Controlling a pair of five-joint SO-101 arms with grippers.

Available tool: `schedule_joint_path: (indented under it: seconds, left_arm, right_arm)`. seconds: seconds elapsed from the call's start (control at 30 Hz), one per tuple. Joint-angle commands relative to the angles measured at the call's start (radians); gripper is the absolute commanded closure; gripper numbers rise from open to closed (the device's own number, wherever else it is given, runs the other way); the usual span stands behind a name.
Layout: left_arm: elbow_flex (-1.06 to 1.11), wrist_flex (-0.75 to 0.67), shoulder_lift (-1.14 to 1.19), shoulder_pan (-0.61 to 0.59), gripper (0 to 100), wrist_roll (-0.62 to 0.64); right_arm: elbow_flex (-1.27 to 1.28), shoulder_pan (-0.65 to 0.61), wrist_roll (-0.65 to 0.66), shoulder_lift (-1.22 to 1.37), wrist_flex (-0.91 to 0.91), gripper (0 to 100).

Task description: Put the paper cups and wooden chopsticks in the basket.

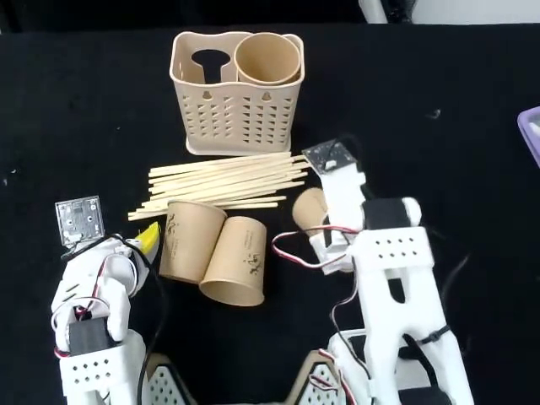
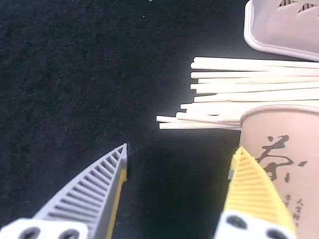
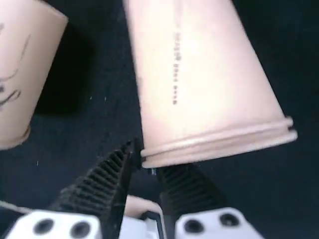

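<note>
One paper cup [image 1: 267, 57] already stands in the basket [image 1: 232, 118]. My right gripper [image 3: 145, 162] is clamped on the rim of a nested pair of cups, just beside the chopsticks [image 1: 224, 181]. Next I must carry it over the basket. My left gripper [image 2: 179, 149] hangs with its jaws apart.

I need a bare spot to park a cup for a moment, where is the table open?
Bare table left of the basket and chopsticks, beyond the open left gripper. Another bare stretch right of the basket, up to the purple object. Crowded: the middle, where two lying cups and the right gripper, shut on a nested pair of cups, sit close.
</note>
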Motion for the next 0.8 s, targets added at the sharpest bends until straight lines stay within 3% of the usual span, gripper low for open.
schedule_joint_path:
  seconds: [0.0, 0.33, 0.53, 0.77]
  left_arm:
    - [0.01, 0.003, -0.006, 0.013, 68, -0.003]
    - [0.01, 0.003, -0.006, 0.015, 68, -0.003]
    - [0.019, -0.018, -0.006, 0.015, 68, -0.003]
    - [0.03, -0.04, -0.006, 0.015, 68, -0.003]
  right_arm:
    - [-0.143, 0.026, 0.061, -0.002, 0.104, 98.8]
    - [-0.708, 0.262, 0.354, 0.004, 0.227, 98.8]
    - [-0.946, 0.252, 0.35, 0.025, 0.068, 98.8]
    - [-1.121, 0.078, 0.35, 0.252, -0.005, 98.8]
